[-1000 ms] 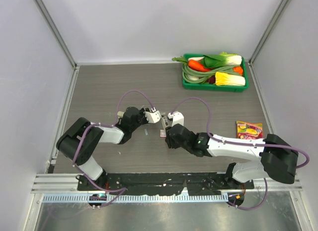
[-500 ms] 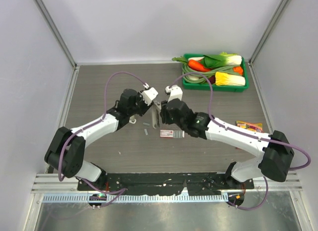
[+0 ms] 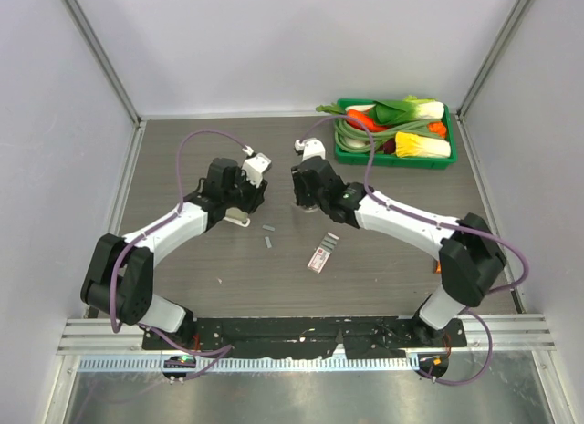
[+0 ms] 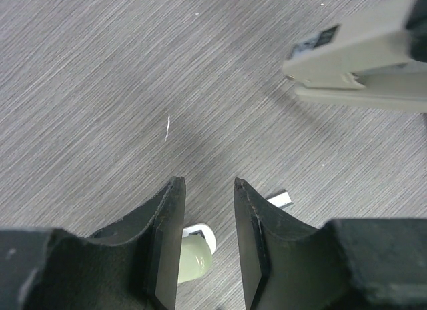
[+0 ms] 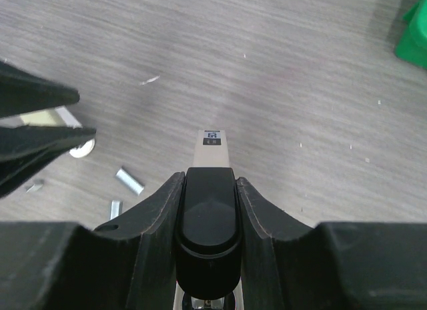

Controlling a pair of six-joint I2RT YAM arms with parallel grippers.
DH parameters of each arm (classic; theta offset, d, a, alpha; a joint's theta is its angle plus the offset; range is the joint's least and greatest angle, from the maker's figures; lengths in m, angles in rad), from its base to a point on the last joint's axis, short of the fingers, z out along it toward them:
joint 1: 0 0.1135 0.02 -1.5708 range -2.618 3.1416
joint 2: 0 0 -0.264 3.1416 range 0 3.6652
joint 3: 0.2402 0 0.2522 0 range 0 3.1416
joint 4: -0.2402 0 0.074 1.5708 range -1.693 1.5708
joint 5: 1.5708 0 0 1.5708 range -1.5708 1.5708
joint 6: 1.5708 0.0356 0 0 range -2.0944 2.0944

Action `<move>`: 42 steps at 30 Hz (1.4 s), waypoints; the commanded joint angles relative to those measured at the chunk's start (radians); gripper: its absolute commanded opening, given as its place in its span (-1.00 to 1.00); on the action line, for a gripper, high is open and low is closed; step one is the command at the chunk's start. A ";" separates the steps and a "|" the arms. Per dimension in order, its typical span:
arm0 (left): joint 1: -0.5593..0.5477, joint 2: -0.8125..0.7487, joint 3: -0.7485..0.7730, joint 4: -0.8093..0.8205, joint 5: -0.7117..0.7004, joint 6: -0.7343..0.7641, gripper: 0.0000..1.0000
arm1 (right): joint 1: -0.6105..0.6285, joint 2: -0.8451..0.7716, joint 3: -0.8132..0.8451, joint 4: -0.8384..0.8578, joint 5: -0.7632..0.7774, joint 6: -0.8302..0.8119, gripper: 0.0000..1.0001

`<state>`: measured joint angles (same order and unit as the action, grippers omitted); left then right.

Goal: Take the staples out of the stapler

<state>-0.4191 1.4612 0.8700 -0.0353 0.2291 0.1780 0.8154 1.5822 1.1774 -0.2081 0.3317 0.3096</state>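
The right claw [image 5: 208, 183] clamps the rear of the stapler [image 5: 212, 147], holding it well above the grey wood-grain surface [image 3: 182, 150] with its beige top jutting forward. Close by, the left claw [image 4: 207, 187] stands with fingers parted, holding nothing. Short staples [image 5: 130, 180] lie loose on the surface between the arms, near a pink-and-white box [image 3: 319, 258]. In the far right corner, a green bin [image 3: 420, 161] holds bok choy [image 3: 415, 108], a carrot [image 3: 363, 120] and a napa cabbage. White walls [image 3: 274, 41] enclose the scene.
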 commanded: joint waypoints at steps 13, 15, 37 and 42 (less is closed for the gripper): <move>0.020 -0.073 0.011 -0.051 -0.008 -0.026 -0.23 | -0.002 0.281 0.105 0.585 0.208 -0.184 -0.99; 0.025 -0.079 0.009 -0.060 -0.008 -0.025 -0.24 | 0.008 0.318 0.137 0.595 0.237 -0.185 -0.98; 0.039 -0.091 0.075 -0.158 0.022 -0.032 -0.22 | 0.021 0.224 0.065 0.236 0.099 -0.069 0.01; 0.043 -0.119 0.087 -0.206 0.021 -0.015 -0.22 | 0.022 0.110 0.030 0.096 0.119 0.006 0.04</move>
<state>-0.3847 1.3941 0.9123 -0.2035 0.2325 0.1562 0.8322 1.8267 1.2266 -0.0025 0.4412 0.2398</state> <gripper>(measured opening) 0.387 0.517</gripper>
